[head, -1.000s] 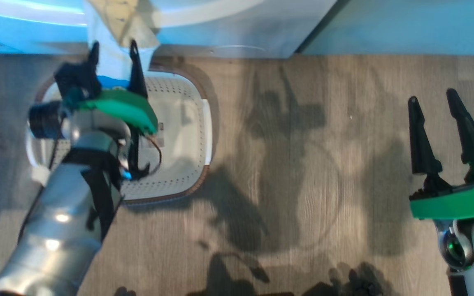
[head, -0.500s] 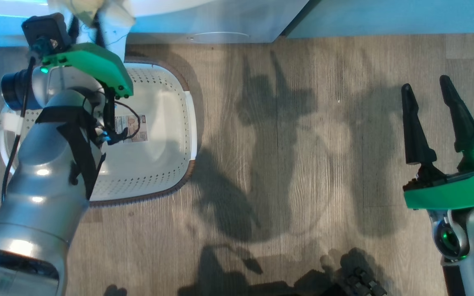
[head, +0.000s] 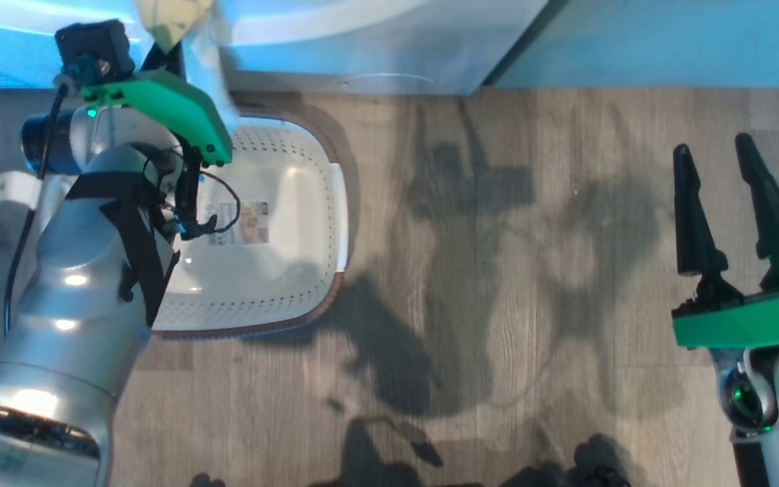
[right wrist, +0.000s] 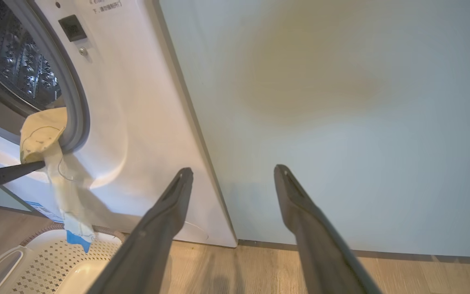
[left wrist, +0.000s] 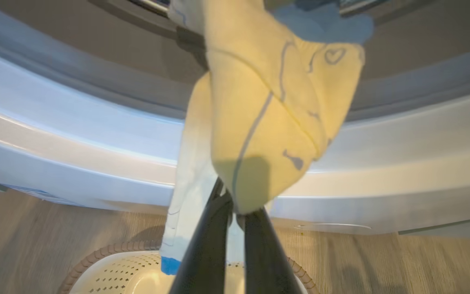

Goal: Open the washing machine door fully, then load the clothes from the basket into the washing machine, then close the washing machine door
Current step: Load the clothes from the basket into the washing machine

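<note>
- Left gripper (left wrist: pixel 235 207) clamped on garment (left wrist: pixel 267 122): pale yellow, grey-blue outlines, blue trim, limp, draped at washer (left wrist: pixel 76 139) mouth.
- Right gripper (right wrist: pixel 233 173) wide, empty, right of washer.

A pale green cabinet panel (right wrist: pixel 320 102) stands straight ahead of the right gripper (right wrist: pixel 233 169), with a thin dark strip (right wrist: pixel 341 250) along its foot where it meets the wood-grain plank floor (head: pixel 470 270), which spreads beneath and to the left of that gripper, crossed by dark, blurred shadows (head: pixel 389 358).
</note>
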You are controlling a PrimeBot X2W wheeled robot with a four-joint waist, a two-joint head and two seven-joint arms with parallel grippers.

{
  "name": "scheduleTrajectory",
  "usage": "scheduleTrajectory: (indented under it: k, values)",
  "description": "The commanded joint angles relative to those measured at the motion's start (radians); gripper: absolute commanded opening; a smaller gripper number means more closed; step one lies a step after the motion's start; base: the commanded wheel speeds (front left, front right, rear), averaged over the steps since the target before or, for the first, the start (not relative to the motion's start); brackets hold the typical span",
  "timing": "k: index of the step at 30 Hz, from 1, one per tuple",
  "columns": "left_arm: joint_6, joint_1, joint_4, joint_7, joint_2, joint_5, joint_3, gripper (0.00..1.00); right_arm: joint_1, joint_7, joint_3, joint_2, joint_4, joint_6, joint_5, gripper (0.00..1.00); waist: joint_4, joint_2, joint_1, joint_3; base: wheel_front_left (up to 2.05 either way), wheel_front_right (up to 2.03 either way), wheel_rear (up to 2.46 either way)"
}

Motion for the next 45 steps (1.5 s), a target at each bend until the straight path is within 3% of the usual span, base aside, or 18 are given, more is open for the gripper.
scheduleTrajectory:
  k: [1,7,15,25,35,45]
  values:
    - [-0.004,-0.006,-0.051,0.015,0.05,-0.005,0.021,0.0,0.038,-0.009,0.013,0.001,-0.027,-0.003,0.005,1.0,0.018,0.0,0.0001,-0.018,0.0,0.0,0.0]
    - [0.006,0.001,-0.219,0.108,0.106,-0.01,0.02,0.0,0.057,-0.009,0.013,0.001,-0.026,-0.003,0.005,1.0,0.039,0.0,0.0001,-0.046,0.0,0.0,0.0]
    - [0.059,-0.018,-0.429,0.257,0.205,0.0,0.038,0.0,0.058,-0.009,0.03,0.003,-0.022,-0.003,0.023,1.0,0.016,0.0,0.0001,-0.054,0.0,0.0,0.0]
    - [0.095,-0.125,-0.471,0.378,0.283,0.012,0.063,0.0,0.033,-0.009,0.06,0.004,-0.016,-0.003,0.054,1.0,-0.053,0.0,0.0001,-0.009,0.0,0.0,0.0]
    - [0.097,-0.284,-0.355,0.352,0.334,0.057,0.079,0.0,-0.001,-0.009,0.085,0.005,-0.018,-0.003,0.109,1.0,-0.132,0.0,0.0001,0.071,0.0,0.0,0.0]
    - [0.096,-0.488,-0.223,0.174,0.367,0.159,0.063,0.0,-0.036,-0.009,0.124,0.005,-0.018,-0.003,0.153,1.0,-0.194,0.0,0.0001,0.151,0.0,0.0,0.0]
